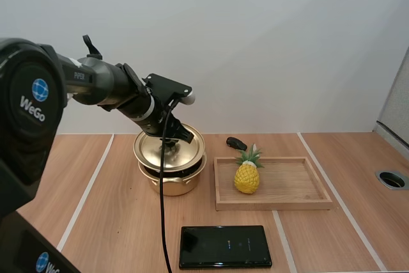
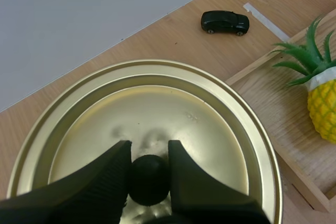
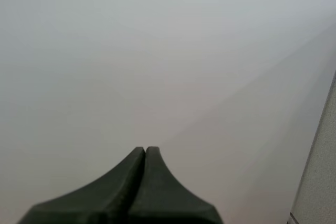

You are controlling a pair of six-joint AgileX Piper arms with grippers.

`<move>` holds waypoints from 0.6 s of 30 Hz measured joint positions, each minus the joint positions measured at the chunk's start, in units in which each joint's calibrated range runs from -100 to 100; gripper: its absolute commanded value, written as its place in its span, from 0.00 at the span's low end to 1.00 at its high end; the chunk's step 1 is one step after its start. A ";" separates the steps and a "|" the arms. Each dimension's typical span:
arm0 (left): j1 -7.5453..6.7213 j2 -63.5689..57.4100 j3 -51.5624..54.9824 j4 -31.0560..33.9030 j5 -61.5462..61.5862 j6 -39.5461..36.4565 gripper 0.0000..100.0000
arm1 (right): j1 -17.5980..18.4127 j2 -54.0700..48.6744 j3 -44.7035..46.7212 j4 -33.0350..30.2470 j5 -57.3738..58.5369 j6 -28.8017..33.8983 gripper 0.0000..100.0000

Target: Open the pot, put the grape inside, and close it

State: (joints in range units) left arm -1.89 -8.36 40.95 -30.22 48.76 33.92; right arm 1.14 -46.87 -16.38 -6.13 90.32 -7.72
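A gold pot (image 1: pixel 174 185) stands on the table left of centre, with its gold lid (image 1: pixel 190 149) just above it. My left gripper (image 1: pixel 171 146) reaches down onto the lid's middle. In the left wrist view the fingers of the left gripper (image 2: pixel 148 145) press on both sides of the lid's black knob (image 2: pixel 149 179), above the shiny lid (image 2: pixel 157 103). The lid is slightly raised above the rim. My right gripper (image 3: pixel 145 150) is shut on nothing, its fingers together as one dark wedge against a pale blank surface.
A wooden tray (image 1: pixel 281 203) right of the pot holds a toy pineapple (image 1: pixel 247 177); both also show beside the lid: tray (image 2: pixel 273 114), pineapple (image 2: pixel 323 106). A small black toy car (image 1: pixel 236 142) (image 2: pixel 224 22) lies behind the tray. A black phone (image 1: pixel 224 246) lies at the front.
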 measured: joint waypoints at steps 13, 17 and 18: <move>0.00 3.03 0.00 -0.25 2.59 0.11 0.00 | 0.00 0.00 0.00 -0.69 0.24 -0.03 0.00; 0.00 3.73 0.00 -0.78 2.76 0.11 0.00 | 0.00 0.00 0.00 -1.31 0.58 -0.12 0.00; 0.00 3.73 0.12 -0.87 2.76 0.11 0.00 | 0.00 0.00 0.00 -1.48 0.58 -0.12 0.00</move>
State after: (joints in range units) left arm -1.89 -4.63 41.07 -31.09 51.52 34.02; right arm 1.14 -46.87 -16.38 -7.61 90.90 -7.84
